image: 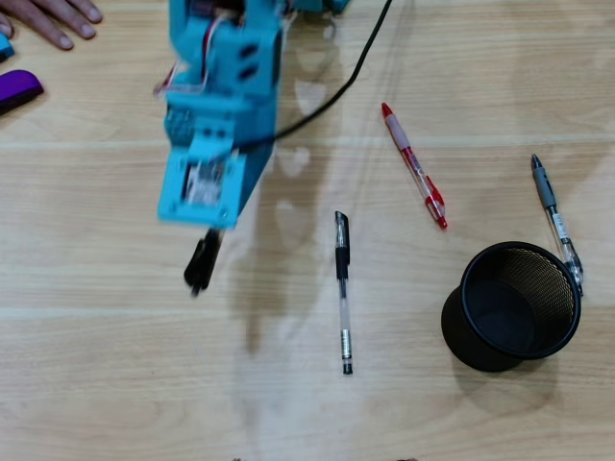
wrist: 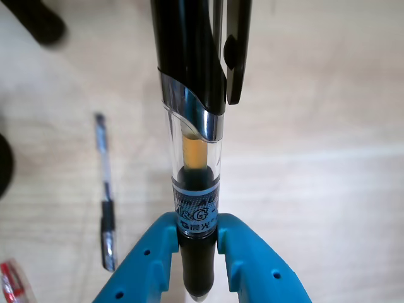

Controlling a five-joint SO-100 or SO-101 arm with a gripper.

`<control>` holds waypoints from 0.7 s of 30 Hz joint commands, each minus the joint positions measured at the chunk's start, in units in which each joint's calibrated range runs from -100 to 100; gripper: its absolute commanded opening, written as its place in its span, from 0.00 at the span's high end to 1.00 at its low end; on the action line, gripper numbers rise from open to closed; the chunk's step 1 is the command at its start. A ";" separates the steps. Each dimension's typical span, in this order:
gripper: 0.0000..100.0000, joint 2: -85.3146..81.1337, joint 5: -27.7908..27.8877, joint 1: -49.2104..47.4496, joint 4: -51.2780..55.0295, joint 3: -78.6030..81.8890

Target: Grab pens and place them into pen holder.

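In the wrist view my gripper [wrist: 197,230] is shut on a black pen [wrist: 192,126] with a clear barrel, its blue fingers [wrist: 154,252] clamped on the printed band. From overhead, the blue arm [image: 216,125] covers the jaws and only the held pen's black end [image: 200,261] sticks out below it. A second black pen [image: 342,293] [wrist: 106,208] lies on the wooden table at centre. A red pen [image: 414,165] [wrist: 12,281] lies slanted further right. A grey-and-clear pen [image: 556,219] rests against the pen holder [image: 514,305], a black mesh cup that looks empty.
A person's hand [image: 58,19] rests at the top left corner overhead, with a purple object [image: 17,88] just below it. A black cable [image: 336,86] trails from the arm across the table. Dark blurred shapes [wrist: 38,22] sit at the wrist view's left side.
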 commanded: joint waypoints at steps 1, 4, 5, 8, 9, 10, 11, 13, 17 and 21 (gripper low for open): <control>0.98 -8.72 1.57 -7.22 -9.70 -2.13; 0.98 -14.64 4.71 -15.21 -18.81 11.37; 0.98 -16.08 5.59 -17.14 -22.34 15.80; 0.98 -20.72 8.26 -21.82 -35.57 33.00; 0.98 -22.25 8.89 -23.59 -40.99 39.07; 0.98 -23.34 9.36 -25.13 -46.83 44.77; 0.98 -24.53 9.51 -26.34 -52.16 50.21; 0.98 -25.29 9.51 -28.11 -61.01 59.62; 0.98 -25.20 9.41 -29.48 -69.95 69.49; 0.98 -24.61 9.04 -29.80 -70.73 71.57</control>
